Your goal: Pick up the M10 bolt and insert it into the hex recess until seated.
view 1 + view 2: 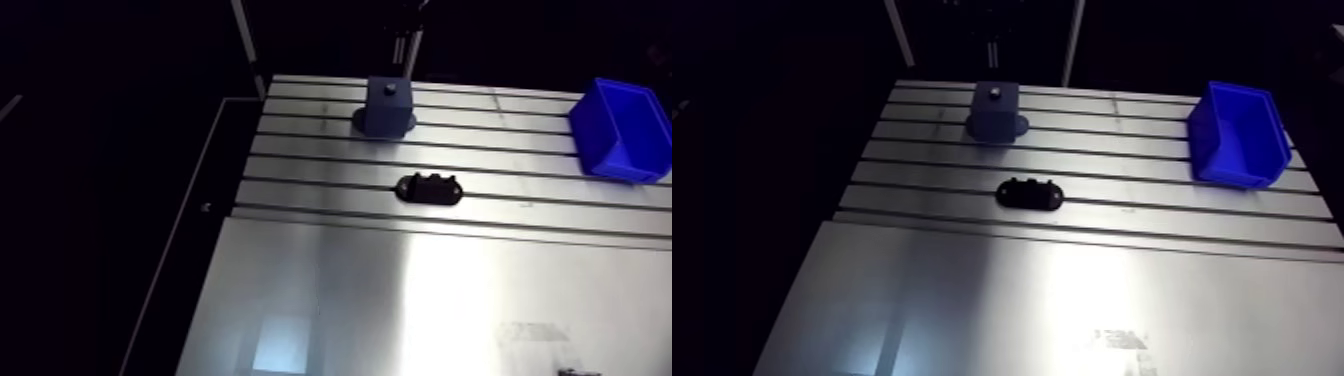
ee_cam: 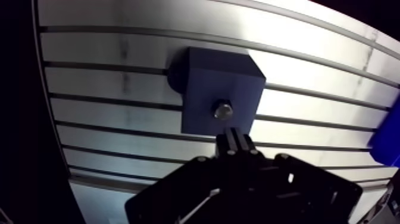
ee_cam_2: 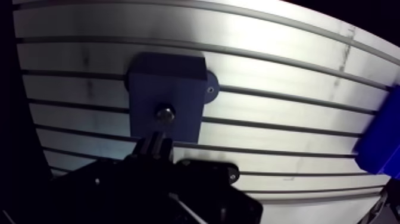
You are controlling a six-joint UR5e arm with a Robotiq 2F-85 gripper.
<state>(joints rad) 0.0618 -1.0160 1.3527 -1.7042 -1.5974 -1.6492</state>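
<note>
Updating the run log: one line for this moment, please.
bolt: in block recess | gripper: shut, empty, bolt just ahead

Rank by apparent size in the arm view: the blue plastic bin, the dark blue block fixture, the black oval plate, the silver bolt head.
1. blue plastic bin, clearly largest
2. dark blue block fixture
3. black oval plate, wider than the block but flatter; a close call
4. silver bolt head, a speck atop the block

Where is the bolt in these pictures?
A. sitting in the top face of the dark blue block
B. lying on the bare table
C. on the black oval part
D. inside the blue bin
A: the wrist view shows the shiny bolt sitting in the top face of the dark blue block, just ahead of the gripper.
</note>
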